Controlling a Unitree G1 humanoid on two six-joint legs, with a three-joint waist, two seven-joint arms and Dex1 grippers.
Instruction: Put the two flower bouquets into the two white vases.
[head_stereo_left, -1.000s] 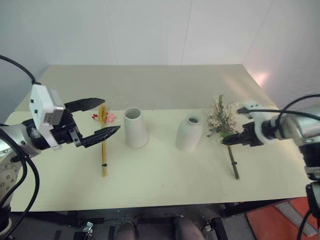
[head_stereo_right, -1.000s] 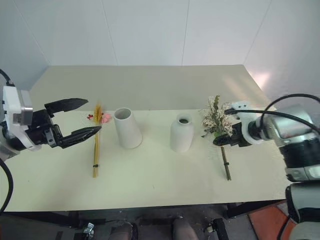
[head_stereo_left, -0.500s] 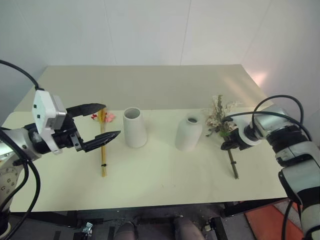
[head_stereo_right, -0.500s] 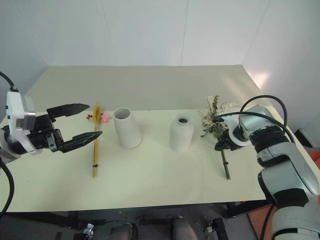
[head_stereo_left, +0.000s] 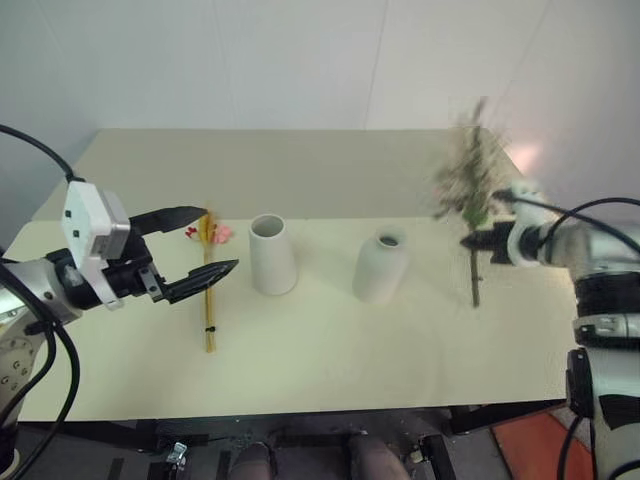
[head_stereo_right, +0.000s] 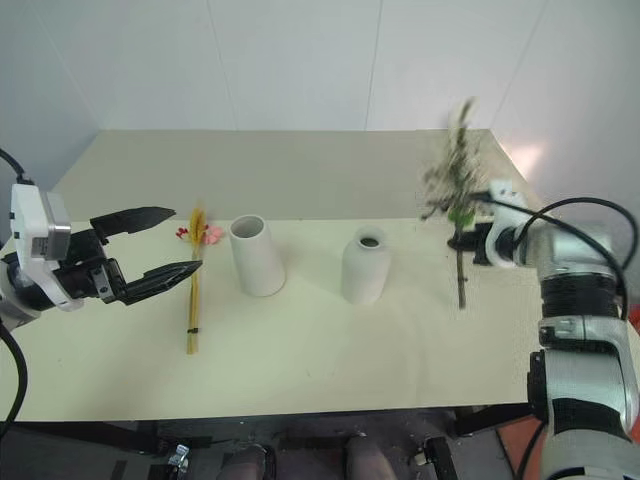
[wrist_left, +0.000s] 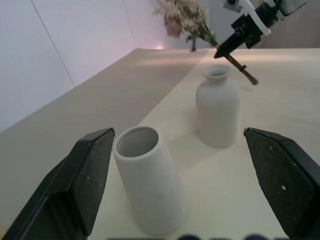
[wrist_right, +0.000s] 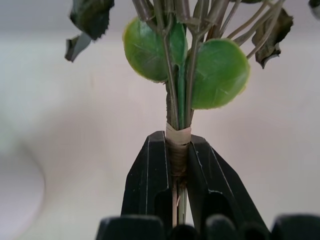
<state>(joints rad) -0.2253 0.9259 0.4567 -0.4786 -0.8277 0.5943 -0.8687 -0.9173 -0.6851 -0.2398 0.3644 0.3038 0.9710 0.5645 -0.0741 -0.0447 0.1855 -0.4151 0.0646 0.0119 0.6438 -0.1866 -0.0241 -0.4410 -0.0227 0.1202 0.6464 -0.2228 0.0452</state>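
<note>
Two end effectors: right (wrist_right: 177, 165) clamped on bushy bouquet (head_stereo_right: 452, 165) stems, upright off table; left (head_stereo_left: 200, 243) wide open, empty.

Counter (head_stereo_left: 320, 350): pale cream top, matte, rectangular, reaching from my near edge back to a darker grey-beige surface before the wall. Wall (head_stereo_left: 300, 60): white panels behind the counter, with thin upright seams; a faint pinkish patch of light sits low at its right corner. Floor (head_stereo_left: 560, 440): a strip of orange-red shows past the counter's near right corner.
</note>
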